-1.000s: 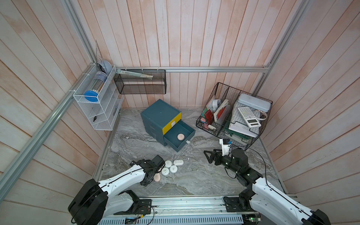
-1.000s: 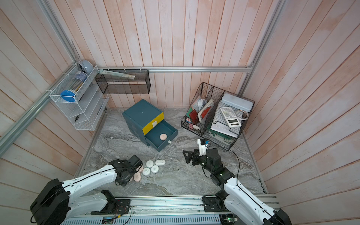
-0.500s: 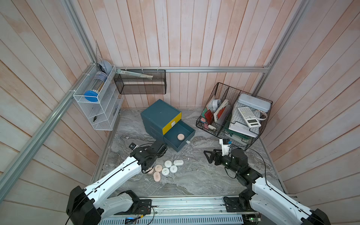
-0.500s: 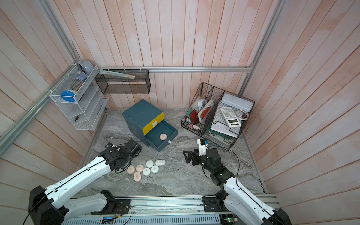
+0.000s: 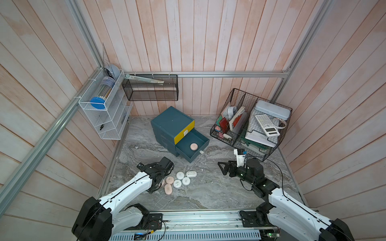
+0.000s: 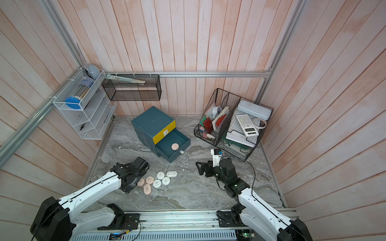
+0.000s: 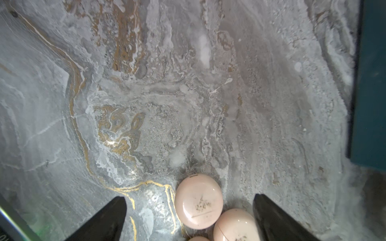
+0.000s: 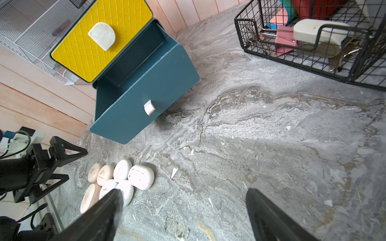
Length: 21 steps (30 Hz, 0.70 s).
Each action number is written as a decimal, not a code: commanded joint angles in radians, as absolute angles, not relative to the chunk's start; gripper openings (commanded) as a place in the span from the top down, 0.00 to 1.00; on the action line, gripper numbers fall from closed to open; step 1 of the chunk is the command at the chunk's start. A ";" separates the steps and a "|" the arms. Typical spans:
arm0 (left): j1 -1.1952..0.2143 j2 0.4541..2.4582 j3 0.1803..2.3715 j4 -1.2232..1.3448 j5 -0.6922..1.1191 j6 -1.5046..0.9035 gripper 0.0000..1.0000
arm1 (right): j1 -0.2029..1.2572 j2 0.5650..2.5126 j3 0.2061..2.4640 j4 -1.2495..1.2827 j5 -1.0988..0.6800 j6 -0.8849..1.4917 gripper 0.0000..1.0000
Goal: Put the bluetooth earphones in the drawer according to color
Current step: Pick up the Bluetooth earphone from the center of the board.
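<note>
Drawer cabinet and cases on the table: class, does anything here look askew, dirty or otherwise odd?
The cabinet stands turned at an angle to the back wall, its teal drawer pulled open with one pink case inside. The pink cases on the table carry dark smudges.

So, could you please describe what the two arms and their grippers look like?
The left arm and right arm have white shells with black joints. The left gripper and right gripper are black, each with two tapering triangular fingers. A thin black cable loops off the right wrist.
</note>
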<state>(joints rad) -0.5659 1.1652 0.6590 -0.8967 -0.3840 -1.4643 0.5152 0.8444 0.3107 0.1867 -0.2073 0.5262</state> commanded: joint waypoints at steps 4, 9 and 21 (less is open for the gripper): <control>-0.557 1.255 0.652 -0.807 -0.293 -1.399 0.00 | 0.511 0.857 0.310 0.219 -0.218 0.523 0.02; -0.557 1.330 0.652 -0.798 -0.268 -1.394 0.05 | 0.511 0.861 0.303 0.228 -0.218 0.520 0.02; -0.522 1.408 0.646 -0.753 -0.293 -1.375 0.26 | 0.508 0.856 0.293 0.230 -0.217 0.512 0.02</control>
<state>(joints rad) -0.5354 1.3895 0.6559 -0.7715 -0.2779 -1.3926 0.5133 0.8627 0.3065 0.2131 -0.2081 0.5255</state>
